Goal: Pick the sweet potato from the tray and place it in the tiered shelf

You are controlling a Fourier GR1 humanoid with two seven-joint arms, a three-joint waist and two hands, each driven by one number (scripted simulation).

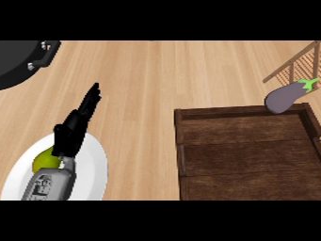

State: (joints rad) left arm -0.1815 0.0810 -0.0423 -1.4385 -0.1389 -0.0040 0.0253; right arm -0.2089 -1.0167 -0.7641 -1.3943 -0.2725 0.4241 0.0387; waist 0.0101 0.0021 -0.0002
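My left hand [76, 123] rests open, fingers straight, above the white plate [93, 181] with a green fruit [44, 162]; my right hand is out of view. The dark wooden tray [250, 150] shows the sweet potato at its far rim near the tiered shelf [308, 61]. I judge the task unfinished, its object at the shelf's edge.
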